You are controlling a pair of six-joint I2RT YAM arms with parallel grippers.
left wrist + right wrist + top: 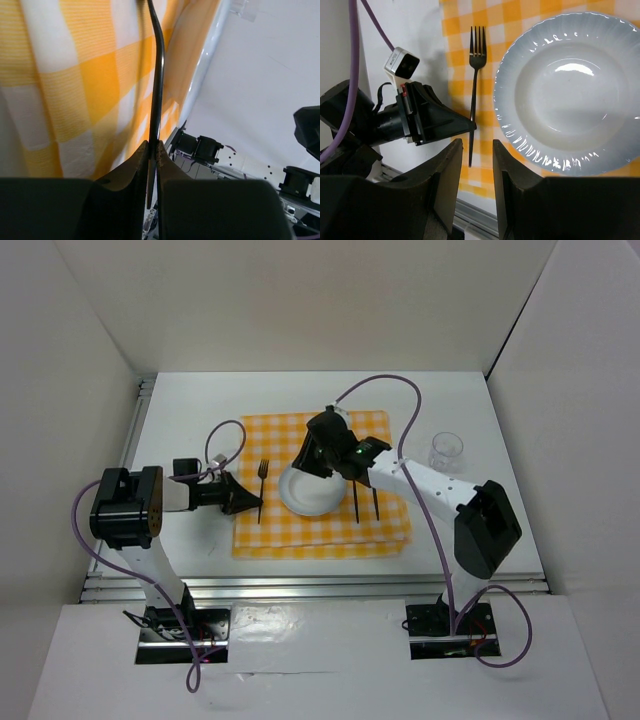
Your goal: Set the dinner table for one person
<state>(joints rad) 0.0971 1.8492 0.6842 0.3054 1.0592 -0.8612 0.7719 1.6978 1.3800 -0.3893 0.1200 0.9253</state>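
Note:
The dinner table (180,420) is a white tabletop with a yellow-and-white checked cloth (330,535) spread in the middle. A white plate (308,498) (560,95) sits empty on the cloth. To its left lies a black fork (263,475) (476,55), tines pointing away from the arms. My left gripper (256,505) (153,146) is shut on the fork's handle (159,75) near its middle. My right gripper (318,455) (477,146) hovers over the plate's far-left edge, open, with nothing between its fingers.
Two dark utensils (366,502) lie side by side on the cloth right of the plate. A clear glass (446,450) stands on the bare table at the right. Aluminium rails (300,585) run along the near and left edges. White walls enclose the table.

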